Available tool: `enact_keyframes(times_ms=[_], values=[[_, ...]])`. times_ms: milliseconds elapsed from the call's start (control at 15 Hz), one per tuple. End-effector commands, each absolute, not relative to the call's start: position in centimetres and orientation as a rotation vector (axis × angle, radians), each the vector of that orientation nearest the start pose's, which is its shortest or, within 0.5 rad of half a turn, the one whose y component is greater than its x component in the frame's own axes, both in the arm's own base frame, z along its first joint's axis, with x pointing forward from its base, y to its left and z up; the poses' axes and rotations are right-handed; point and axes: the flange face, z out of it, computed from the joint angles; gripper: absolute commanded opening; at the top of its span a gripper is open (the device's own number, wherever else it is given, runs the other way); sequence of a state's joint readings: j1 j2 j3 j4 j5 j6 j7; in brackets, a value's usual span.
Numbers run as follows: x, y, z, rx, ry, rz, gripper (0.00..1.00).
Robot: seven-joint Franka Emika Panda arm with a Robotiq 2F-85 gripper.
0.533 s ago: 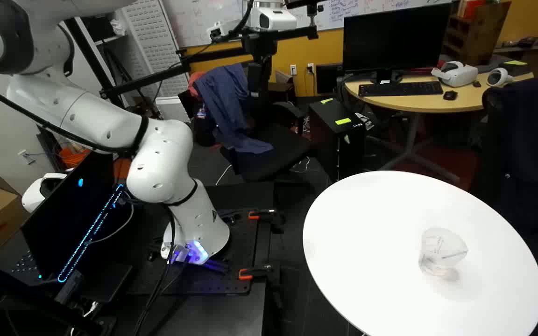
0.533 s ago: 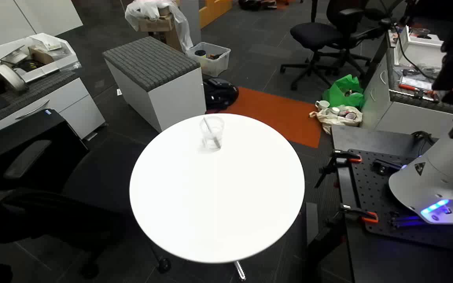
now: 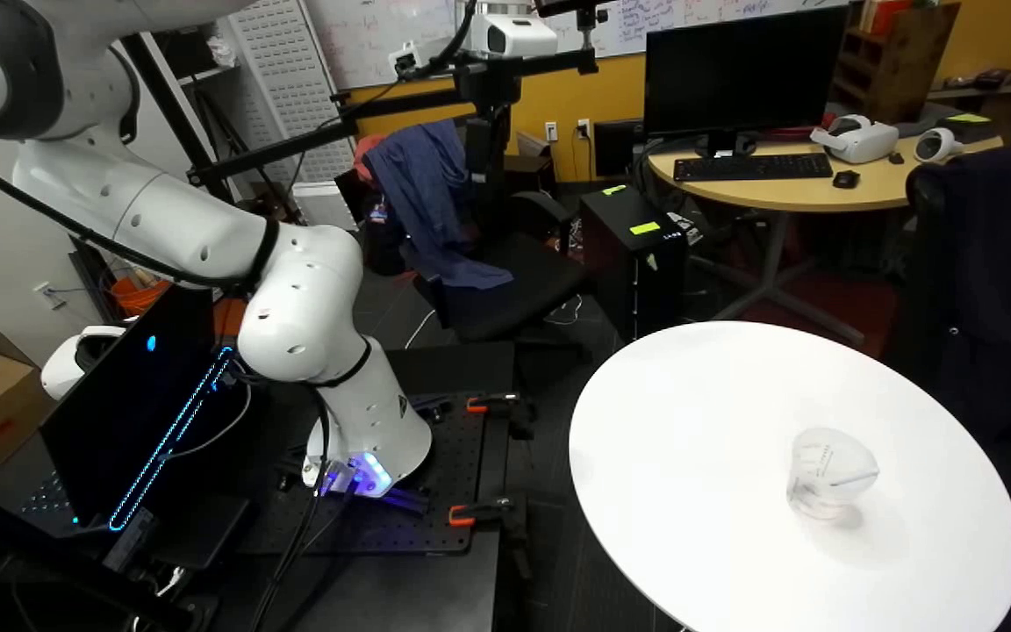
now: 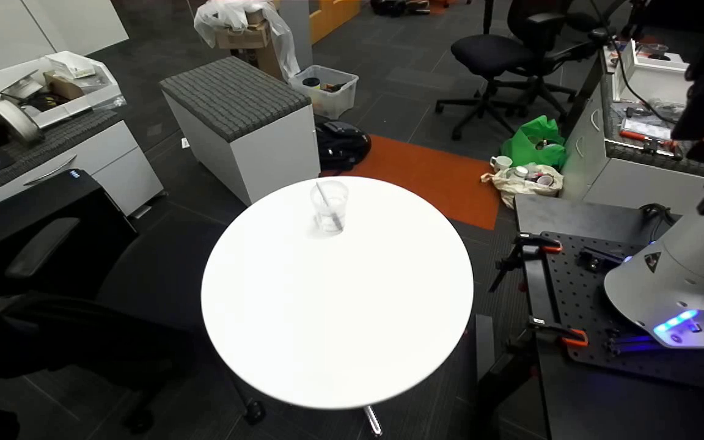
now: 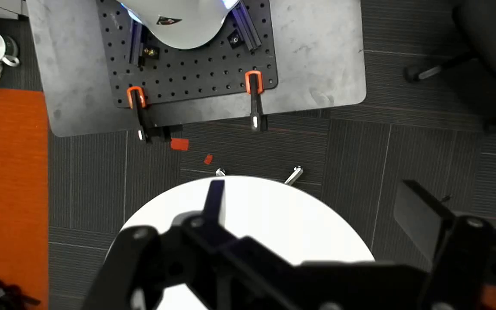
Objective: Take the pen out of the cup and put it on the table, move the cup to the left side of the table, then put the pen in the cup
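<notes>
One cup (image 3: 824, 472) holds the pen (image 4: 329, 207); whiteboard handwriting (image 3: 643, 21) is illegible.

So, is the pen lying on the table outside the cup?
No, in an exterior view the pen leans inside the clear plastic cup.

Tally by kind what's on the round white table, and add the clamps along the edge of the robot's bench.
Clear plastic cup: 1
Pen, leaning inside the cup: 1
Orange-and-black clamps: 2
Total: 4
</notes>
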State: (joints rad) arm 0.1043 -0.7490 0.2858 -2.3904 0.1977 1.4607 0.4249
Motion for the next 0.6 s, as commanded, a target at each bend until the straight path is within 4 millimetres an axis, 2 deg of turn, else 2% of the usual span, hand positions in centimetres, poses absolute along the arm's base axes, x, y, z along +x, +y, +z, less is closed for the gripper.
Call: enact_keyframes(times_ms=[0, 333, 533], values=[[27.2, 15.5, 54.6, -3.192, 0.221, 0.230, 1.00], [28.3, 14.4, 55.7, -3.168, 0.264, 0.074, 1.00], [29.5, 13.0, 56.2, -3.149, 0.328, -0.032, 1.00]])
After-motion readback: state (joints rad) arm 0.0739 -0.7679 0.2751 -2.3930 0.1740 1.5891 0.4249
